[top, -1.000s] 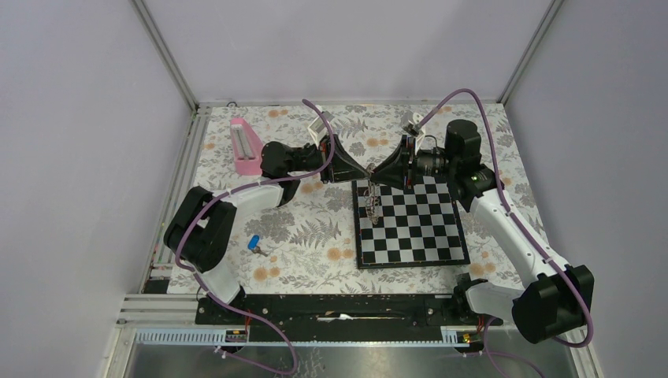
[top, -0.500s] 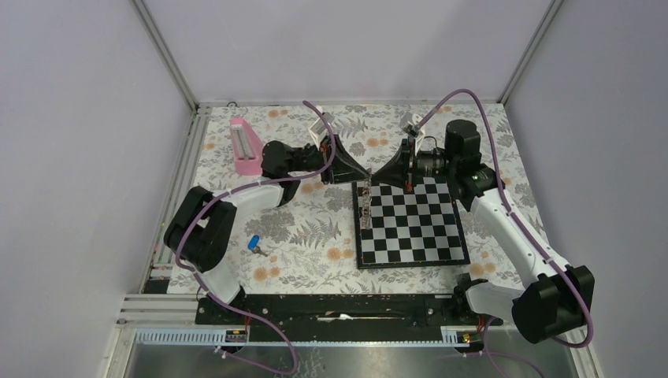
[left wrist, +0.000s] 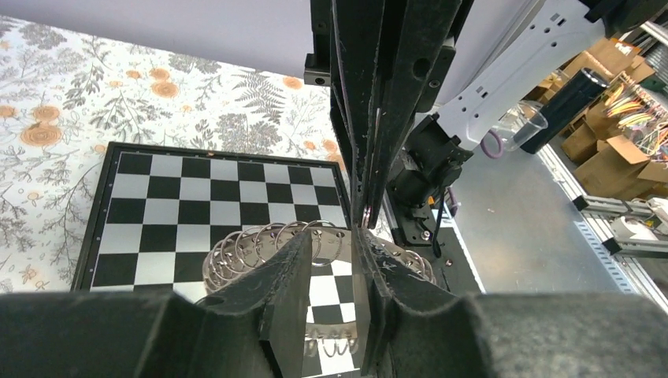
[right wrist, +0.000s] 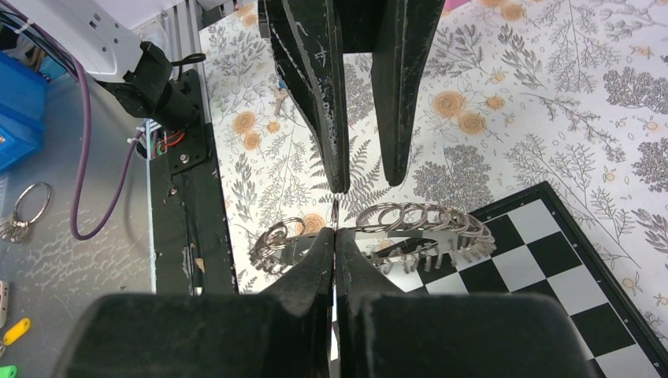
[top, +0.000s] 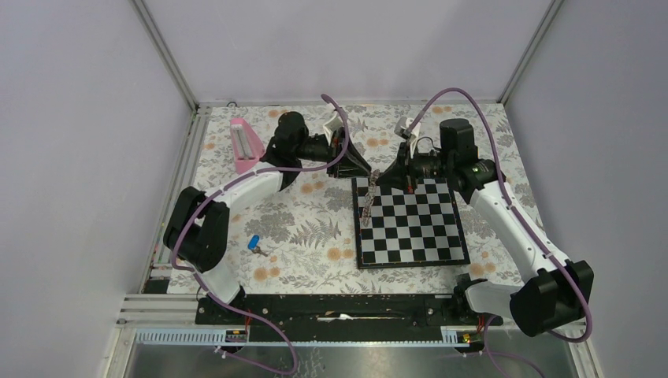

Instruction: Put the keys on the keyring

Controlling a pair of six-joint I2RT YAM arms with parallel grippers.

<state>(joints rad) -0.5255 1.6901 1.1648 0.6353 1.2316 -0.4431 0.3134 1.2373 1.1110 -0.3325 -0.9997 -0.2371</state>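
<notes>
L gripper point(left wrist: 332, 248) eased open; R gripper point(right wrist: 335, 236) pinches keyring point(right wrist: 410, 214) over chessboard point(top: 413, 224).

Both arms reach inward above the far left corner of the chessboard point(top: 417, 228), where the keyring point(top: 366, 201) hangs edge-on from the tip of the right gripper point(top: 380, 178), the left gripper point(top: 364, 172) just beside it, while the blue key point(top: 254, 243) lies well apart on the floral table point(top: 315, 236).
</notes>
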